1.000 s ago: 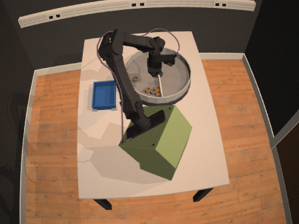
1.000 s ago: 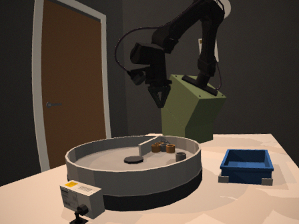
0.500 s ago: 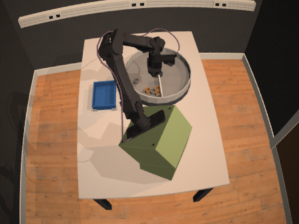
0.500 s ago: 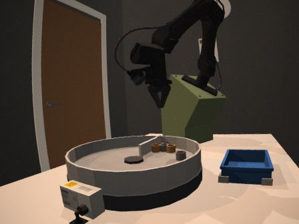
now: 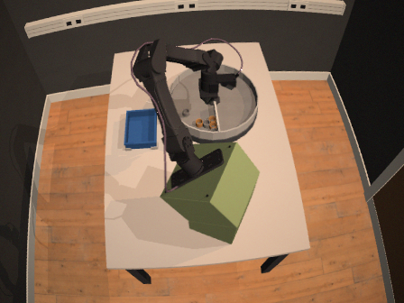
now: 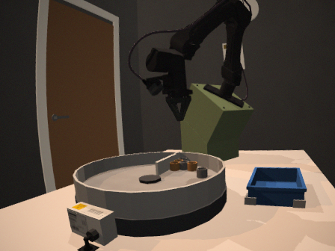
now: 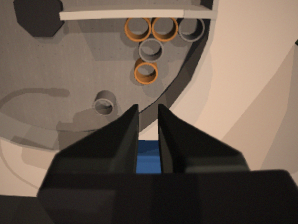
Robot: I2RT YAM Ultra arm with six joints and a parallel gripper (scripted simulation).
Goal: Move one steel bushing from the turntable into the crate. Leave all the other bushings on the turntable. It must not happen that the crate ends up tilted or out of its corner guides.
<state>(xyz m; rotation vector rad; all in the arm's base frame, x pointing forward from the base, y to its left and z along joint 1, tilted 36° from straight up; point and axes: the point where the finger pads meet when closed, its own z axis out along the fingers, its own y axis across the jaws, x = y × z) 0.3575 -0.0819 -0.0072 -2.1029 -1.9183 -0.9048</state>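
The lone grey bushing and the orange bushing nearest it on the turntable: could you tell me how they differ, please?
The lone grey steel bushing is grey; the nearest orange bushing is orange. The grey one stands apart from the rest; the orange one sits right beside the cluster by the white divider bar. Both are short open rings, upright on the round grey turntable.

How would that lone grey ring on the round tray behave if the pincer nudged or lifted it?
The lone grey bushing stands upright on its flat end, so it would probably slide rather than roll. It looks like rigid metal, likely heavy for its size. Its smooth round wall may slip between narrow fingers.
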